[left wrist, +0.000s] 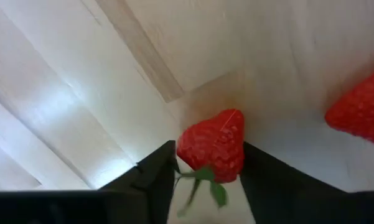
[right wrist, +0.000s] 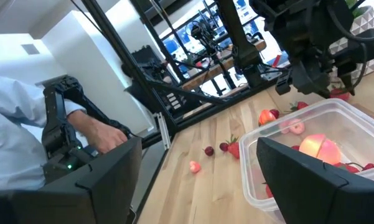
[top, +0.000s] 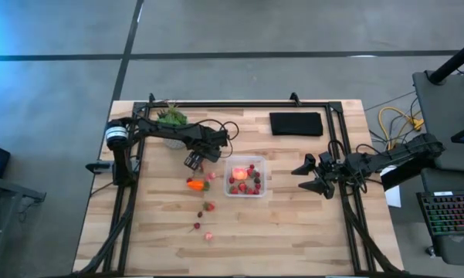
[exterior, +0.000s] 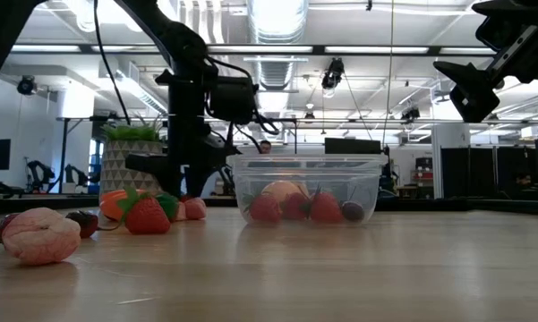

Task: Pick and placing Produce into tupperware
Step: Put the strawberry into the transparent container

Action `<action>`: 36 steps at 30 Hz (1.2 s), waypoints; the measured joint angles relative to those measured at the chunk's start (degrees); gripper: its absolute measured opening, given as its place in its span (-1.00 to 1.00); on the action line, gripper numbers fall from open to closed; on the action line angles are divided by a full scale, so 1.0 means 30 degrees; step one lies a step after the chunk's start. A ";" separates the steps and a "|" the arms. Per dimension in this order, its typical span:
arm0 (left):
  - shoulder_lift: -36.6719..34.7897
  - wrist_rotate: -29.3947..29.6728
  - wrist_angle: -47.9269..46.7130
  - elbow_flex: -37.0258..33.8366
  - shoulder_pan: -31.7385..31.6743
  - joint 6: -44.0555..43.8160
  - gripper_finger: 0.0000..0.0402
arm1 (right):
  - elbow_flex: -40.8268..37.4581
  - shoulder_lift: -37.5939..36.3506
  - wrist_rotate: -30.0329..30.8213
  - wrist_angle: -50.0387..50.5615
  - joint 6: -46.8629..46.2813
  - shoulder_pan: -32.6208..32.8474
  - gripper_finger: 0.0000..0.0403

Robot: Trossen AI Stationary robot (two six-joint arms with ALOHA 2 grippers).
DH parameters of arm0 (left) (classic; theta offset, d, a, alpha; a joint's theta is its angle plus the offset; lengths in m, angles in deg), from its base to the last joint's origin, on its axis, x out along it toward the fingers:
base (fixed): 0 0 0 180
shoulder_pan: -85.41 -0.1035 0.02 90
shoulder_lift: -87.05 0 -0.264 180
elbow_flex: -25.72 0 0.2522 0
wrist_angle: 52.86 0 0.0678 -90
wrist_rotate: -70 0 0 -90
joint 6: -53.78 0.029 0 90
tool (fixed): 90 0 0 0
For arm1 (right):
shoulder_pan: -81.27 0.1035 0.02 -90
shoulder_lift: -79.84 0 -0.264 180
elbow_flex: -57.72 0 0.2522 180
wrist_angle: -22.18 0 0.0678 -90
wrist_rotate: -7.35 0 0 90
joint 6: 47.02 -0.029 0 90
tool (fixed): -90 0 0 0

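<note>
My left gripper [top: 194,161] stands just left of the clear square tupperware [top: 245,177], above the orange carrot piece [top: 194,184], and is shut on a small red strawberry [left wrist: 215,140]. A second strawberry [left wrist: 361,112] lies close by on the wood. The tupperware [exterior: 306,188] rests on the table with a pink-red round fruit [top: 239,171] and a few berries inside. My right gripper [top: 318,174] hovers open to the right of the tupperware [right wrist: 317,149], off the table. My left gripper pinches the strawberry between its two fingers [left wrist: 158,165], one on each side of the red body [left wrist: 199,146]. Its green stem end [left wrist: 205,177] points back toward the wrist. The fingers come from above, slanting down. Whether the berry still touches the wood, I cannot tell.
Loose produce lies on the near left of the table: a strawberry [top: 208,206], a dark berry [top: 197,226], pink pieces [top: 208,236] [top: 211,176]. A potted green plant [top: 171,120] and a black pad [top: 296,123] sit near the far edge. A person's hand [right wrist: 99,134] shows beyond the table.
</note>
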 joint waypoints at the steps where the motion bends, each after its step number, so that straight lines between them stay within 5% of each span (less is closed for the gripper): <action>1: 0.0000 0.0041 -0.0030 0.0000 -0.0018 0.0000 -0.30 | -0.0007 0.0000 0.0000 -0.0003 0.0000 0.0000 0.53; 8: -0.0106 0.0067 -0.0059 0.0063 -0.0035 -0.0110 -0.51 | -0.0005 0.0000 -0.0001 0.0000 0.0000 -0.0002 0.54; 22: -0.2420 -0.0376 -0.0137 0.1066 0.0531 -0.2565 -0.53 | -0.0005 0.0000 0.0000 0.0002 0.0000 -0.0002 0.54; 28: -0.4251 -0.4541 0.1308 0.2240 0.2615 -0.3775 -0.53 | -0.0002 -0.0004 -0.0002 -0.0001 0.0004 -0.0003 0.52; 36: -0.2727 -0.3420 0.3559 0.2945 0.5671 -0.5569 -0.50 | -0.0007 -0.0007 -0.0007 0.0004 0.0000 -0.0007 0.54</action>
